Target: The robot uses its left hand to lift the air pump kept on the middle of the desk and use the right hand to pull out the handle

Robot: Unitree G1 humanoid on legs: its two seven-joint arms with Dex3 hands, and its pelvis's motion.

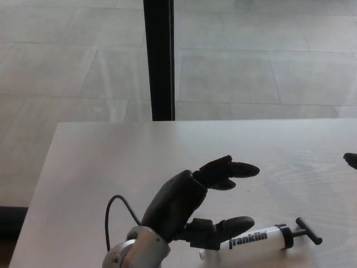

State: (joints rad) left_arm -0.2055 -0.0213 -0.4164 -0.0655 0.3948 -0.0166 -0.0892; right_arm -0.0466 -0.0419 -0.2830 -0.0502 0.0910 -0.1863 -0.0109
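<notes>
My L hand (189, 209) over desk (100, 162), fingers (237, 169) spread, holding nothing, thumb overlapping pump (262, 239), R hand (351, 159) at edge, fingers can't tell.

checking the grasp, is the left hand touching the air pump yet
Cannot tell. In the head view the left hand is open, its thumb overlapping the air pump barrel's left end; one view cannot show contact or gap.
</notes>
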